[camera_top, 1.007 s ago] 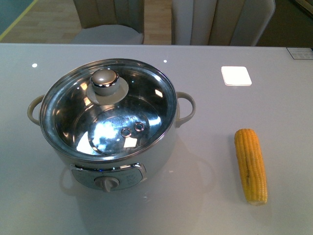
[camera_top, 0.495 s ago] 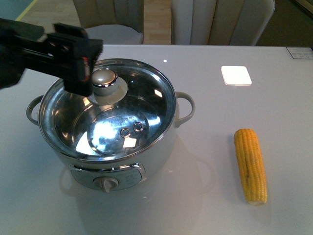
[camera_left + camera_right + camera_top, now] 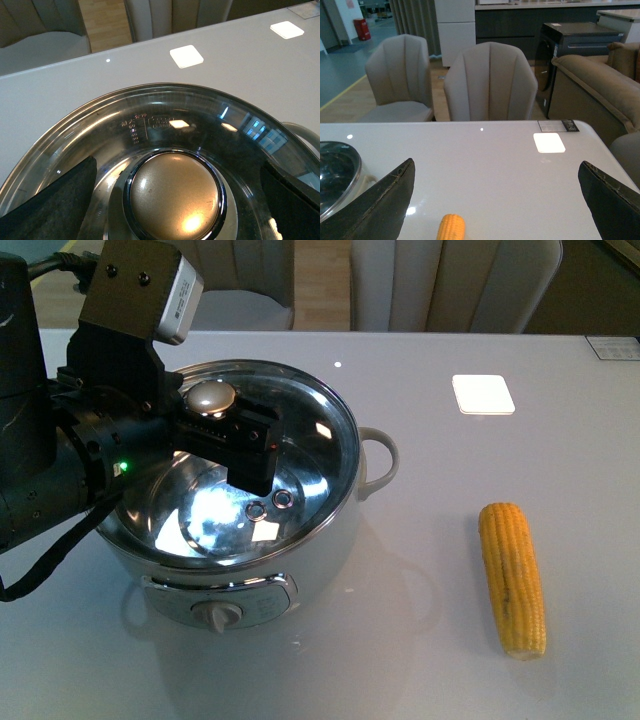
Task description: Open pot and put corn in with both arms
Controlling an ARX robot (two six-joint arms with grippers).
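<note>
Glossy bench holds the pot near its left edge, our left hand spread astride the knob, likely the safest hold on its fragile lid; corn lies toward the right edge, our right hand spread too.

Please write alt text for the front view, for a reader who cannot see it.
The left gripper, open, is at the knob of the glass lid on a silver pot. A corn cob lies on the grey table, right of the pot.
</note>
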